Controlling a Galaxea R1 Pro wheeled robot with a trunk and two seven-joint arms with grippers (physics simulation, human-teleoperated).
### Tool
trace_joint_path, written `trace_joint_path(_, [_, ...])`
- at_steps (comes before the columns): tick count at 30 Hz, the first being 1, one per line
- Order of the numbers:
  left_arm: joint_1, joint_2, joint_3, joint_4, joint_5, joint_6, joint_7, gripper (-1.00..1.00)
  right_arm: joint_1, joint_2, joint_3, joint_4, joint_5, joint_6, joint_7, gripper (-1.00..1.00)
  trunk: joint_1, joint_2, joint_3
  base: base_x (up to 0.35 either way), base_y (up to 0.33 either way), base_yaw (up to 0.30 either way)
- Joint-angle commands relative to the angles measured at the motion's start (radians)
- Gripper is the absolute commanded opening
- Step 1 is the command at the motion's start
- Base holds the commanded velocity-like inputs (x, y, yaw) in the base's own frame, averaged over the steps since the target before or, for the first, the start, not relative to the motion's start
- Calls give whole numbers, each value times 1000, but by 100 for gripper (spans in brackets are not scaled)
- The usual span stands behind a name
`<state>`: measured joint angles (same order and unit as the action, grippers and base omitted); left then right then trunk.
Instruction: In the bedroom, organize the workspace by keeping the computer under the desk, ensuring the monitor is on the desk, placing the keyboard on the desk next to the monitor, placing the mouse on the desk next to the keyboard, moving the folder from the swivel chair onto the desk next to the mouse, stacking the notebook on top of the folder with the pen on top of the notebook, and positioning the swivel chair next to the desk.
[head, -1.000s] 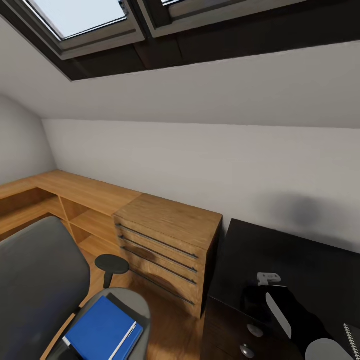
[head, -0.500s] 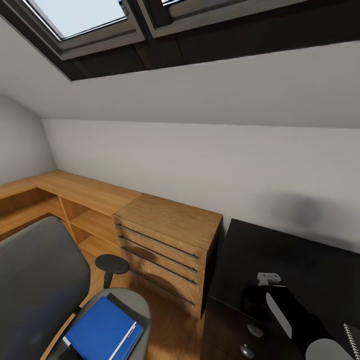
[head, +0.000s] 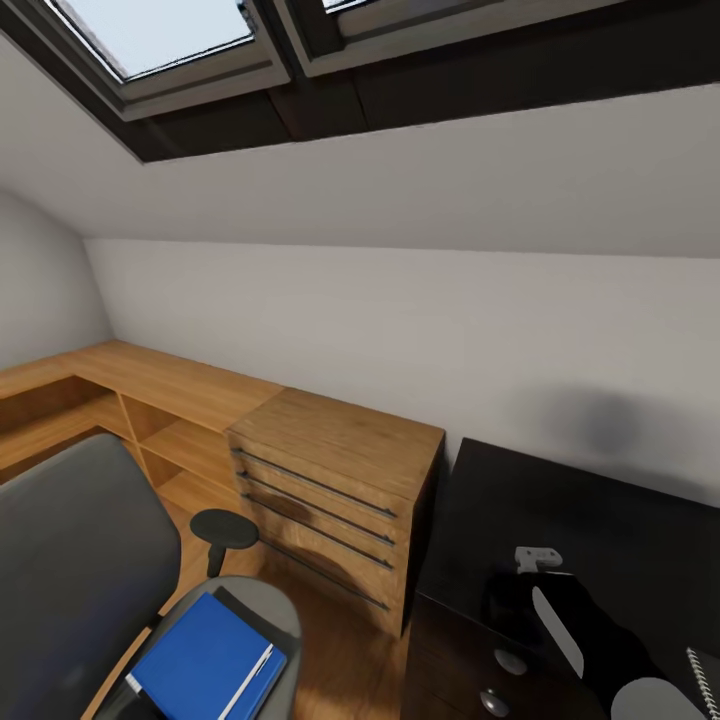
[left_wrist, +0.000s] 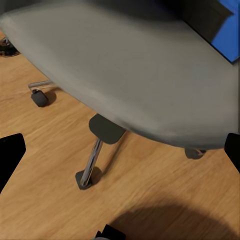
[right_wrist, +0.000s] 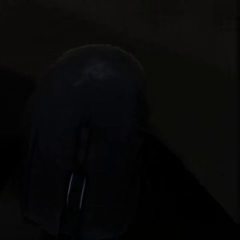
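R gripper (head: 522, 590) low over the mouse (right_wrist: 85, 150) on desk (head: 560, 500), can't tell if fingers closed; next: set mouse beside keyboard.

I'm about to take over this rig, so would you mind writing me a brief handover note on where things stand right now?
Right gripper: low over the desk, close above the mouse; jaw state too dark to tell.
Left gripper: open, empty, fingertips framing the swivel chair seat from above.
Folder lies on the chair seat, pen on it, a dark cover edge beneath.
Notebook: on the desk, at the picture's edge.
Left: folder to desk, notebook and pen stacked, chair positioned.
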<state>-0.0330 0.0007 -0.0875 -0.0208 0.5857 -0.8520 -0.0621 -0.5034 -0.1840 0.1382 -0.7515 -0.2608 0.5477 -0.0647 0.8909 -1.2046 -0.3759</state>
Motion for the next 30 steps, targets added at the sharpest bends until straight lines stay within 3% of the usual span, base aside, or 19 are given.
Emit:
trace_joint_path(1, [-1, 0, -8, 1, 11, -3, -5, 100, 0, -1, 6, 1, -8, 9, -6, -100, -4, 7, 2, 0, 0, 0])
trace_joint_path(30, [-1, 2, -8, 1, 11, -1, -2, 100, 0, 0, 7, -5, -9, 17, -6, -100, -115, 210, 93, -16, 0, 0])
